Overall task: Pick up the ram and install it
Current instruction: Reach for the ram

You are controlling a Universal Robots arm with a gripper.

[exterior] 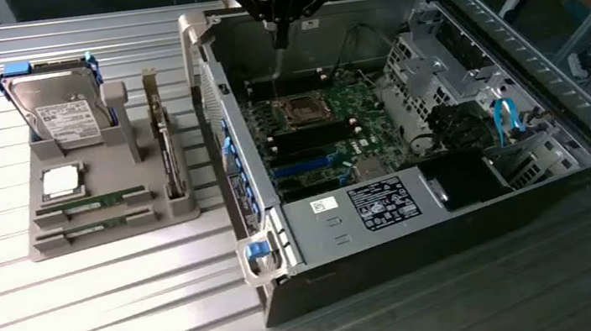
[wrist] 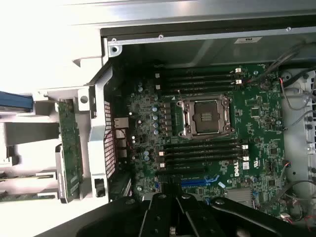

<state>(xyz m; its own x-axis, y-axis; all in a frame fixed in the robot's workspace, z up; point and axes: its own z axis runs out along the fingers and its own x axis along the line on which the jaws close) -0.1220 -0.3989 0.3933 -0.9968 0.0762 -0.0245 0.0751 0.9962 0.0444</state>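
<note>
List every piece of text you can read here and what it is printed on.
"DELL": white print on the motherboard, near its edge.
hard drive label: print too small to read.
power supply label: print too small to read.
case wall sticker: blurred, unreadable.

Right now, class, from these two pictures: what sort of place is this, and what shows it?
Probably a robotics lab bench for computer assembly: an open computer case with its motherboard bare, a grey holder carrying a hard drive and two ram sticks, and a robot hand hanging over the case.
</note>
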